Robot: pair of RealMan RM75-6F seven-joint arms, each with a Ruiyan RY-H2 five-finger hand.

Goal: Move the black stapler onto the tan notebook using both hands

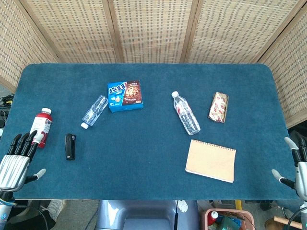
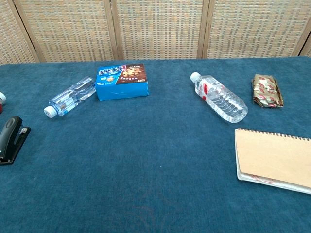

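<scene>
The black stapler (image 1: 70, 146) lies on the blue table at the left, also at the left edge of the chest view as the stapler (image 2: 12, 139). The tan spiral notebook (image 1: 211, 160) lies flat at the front right, shown too as the notebook (image 2: 274, 158). My left hand (image 1: 17, 160) hovers at the table's front left corner, fingers spread, holding nothing, a short way left of the stapler. My right hand (image 1: 296, 165) sits at the right edge, fingers apart and empty, well right of the notebook. Neither hand appears in the chest view.
A white-capped red drink bottle (image 1: 42, 127) lies by my left hand. A small clear bottle (image 1: 95, 111), a blue biscuit box (image 1: 125, 96), a larger water bottle (image 1: 186, 113) and a gold snack packet (image 1: 218, 107) are spread across the middle and back. Wicker screens stand behind.
</scene>
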